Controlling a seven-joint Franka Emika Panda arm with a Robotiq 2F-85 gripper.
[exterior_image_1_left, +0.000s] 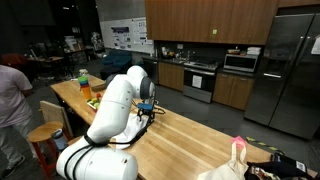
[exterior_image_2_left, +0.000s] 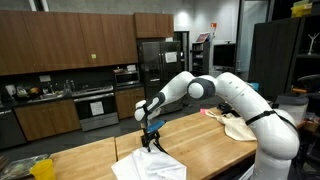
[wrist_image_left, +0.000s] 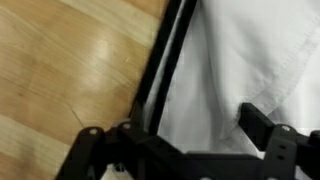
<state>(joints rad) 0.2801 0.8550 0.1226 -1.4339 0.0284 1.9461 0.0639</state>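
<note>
My gripper (exterior_image_2_left: 152, 140) hangs pointing down, just above a white cloth (exterior_image_2_left: 150, 165) spread on the wooden counter (exterior_image_2_left: 80, 160). In the wrist view the gripper (wrist_image_left: 195, 135) stands open, its dark fingers (wrist_image_left: 262, 125) wide apart. The creased cloth (wrist_image_left: 240, 60) fills the space between them, and nothing is gripped. A dark strip runs along the cloth's left edge, with bare wood (wrist_image_left: 70, 60) beside it. In an exterior view the white arm covers the cloth, and the gripper (exterior_image_1_left: 150, 108) shows low over the counter (exterior_image_1_left: 190, 130).
A pale bag (exterior_image_2_left: 235, 125) lies on the counter beyond the arm. A green cup (exterior_image_1_left: 83, 76) and yellow items stand at the counter's far end. A person (exterior_image_1_left: 12, 90) and a stool (exterior_image_1_left: 45, 135) are beside it.
</note>
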